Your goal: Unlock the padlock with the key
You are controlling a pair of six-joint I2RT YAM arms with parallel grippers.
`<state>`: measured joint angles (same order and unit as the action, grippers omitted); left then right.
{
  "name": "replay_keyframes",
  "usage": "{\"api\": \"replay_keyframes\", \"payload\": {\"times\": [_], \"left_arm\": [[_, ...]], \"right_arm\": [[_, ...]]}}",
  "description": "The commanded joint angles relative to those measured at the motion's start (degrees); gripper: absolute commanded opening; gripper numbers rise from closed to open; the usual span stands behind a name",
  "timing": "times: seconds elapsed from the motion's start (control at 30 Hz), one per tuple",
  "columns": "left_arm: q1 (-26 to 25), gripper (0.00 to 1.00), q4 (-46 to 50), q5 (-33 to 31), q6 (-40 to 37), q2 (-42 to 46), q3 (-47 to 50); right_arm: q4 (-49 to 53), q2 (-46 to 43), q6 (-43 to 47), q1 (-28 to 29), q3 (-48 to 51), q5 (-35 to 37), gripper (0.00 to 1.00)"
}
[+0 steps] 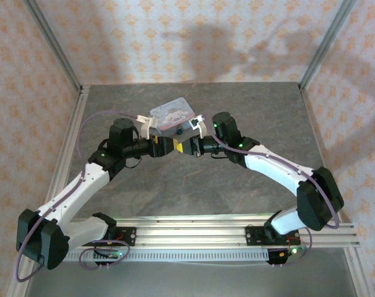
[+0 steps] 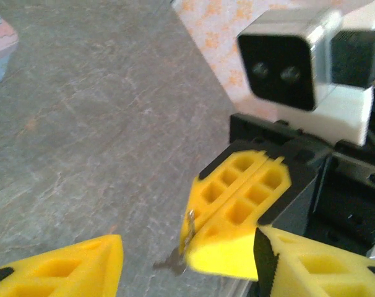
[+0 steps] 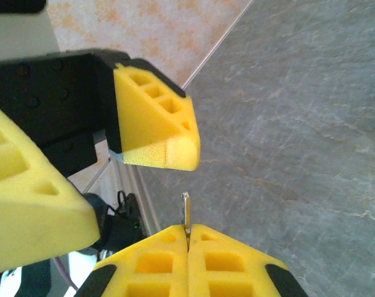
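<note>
Two fingers of the right gripper [image 3: 187,234] pinch the key [image 3: 185,211]; the left gripper [image 1: 172,146] gapes around it.

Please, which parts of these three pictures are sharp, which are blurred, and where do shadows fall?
Top external view: even light, with soft arm shadows on the back wall. Left wrist view: soft overall; the key is a small smeared shape. Right wrist view: the table grain is fairly crisp and the key tip readable, but the right gripper looks slightly fuzzy near the lens.
</note>
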<state>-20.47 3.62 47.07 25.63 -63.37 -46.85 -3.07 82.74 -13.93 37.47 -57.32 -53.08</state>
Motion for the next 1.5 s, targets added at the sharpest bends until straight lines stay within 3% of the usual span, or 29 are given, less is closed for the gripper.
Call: {"api": "replay_keyframes", "payload": {"times": [0.0,0.2,0.77,0.9,1.07,1.2,1.23,1.33,1.4,1.47], "left_arm": [[0.65,0.53,-3.41,4.11,-0.06,0.88,-1.15],[2.05,0.36,-1.52,6.95,-2.0,0.63,-1.42],[2.8,0.27,-0.32,11.16,-3.59,-1.53,-1.82],[2.8,0.19,-0.33,11.73,-3.74,-1.66,-1.84],[2.8,0.0,0.9,11.3,-4.3,-1.66,-2.24],[2.89,0.0,4.25,9.76,-5.88,-1.76,-3.11],[2.89,0.0,5.02,9.53,-6.54,-1.67,-3.34],[2.91,0.0,8.6,8.48,-9.94,-0.57,-4.42],[2.89,0.0,12.4,7.24,-13.12,0.09,-5.78],[2.89,0.0,16.42,5.41,-16.25,0.32,-7.37]], "right_arm": [[-1.43,0.66,-0.38,0.63,-2.48,-4.09,0.0],[0.7,0.78,0.48,0.76,-3.65,-6.28,0.0],[4.67,2.33,2.07,1.43,-6.76,-7.56,0.0],[5.44,2.95,2.38,1.81,-7.5,-7.66,0.0],[5.73,3.32,2.77,1.87,-7.87,-7.06,0.0],[5.62,3.05,2.93,1.91,-7.33,-3.5,0.0],[5.7,2.72,2.94,1.82,-7.28,-2.25,0.05],[7.71,1.05,4.06,1.86,-7.02,0.63,0.37],[9.73,-0.66,5.19,1.81,-6.68,2.1,0.45],[11.42,-2.27,5.9,1.56,-6.24,2.55,0.45]]}}
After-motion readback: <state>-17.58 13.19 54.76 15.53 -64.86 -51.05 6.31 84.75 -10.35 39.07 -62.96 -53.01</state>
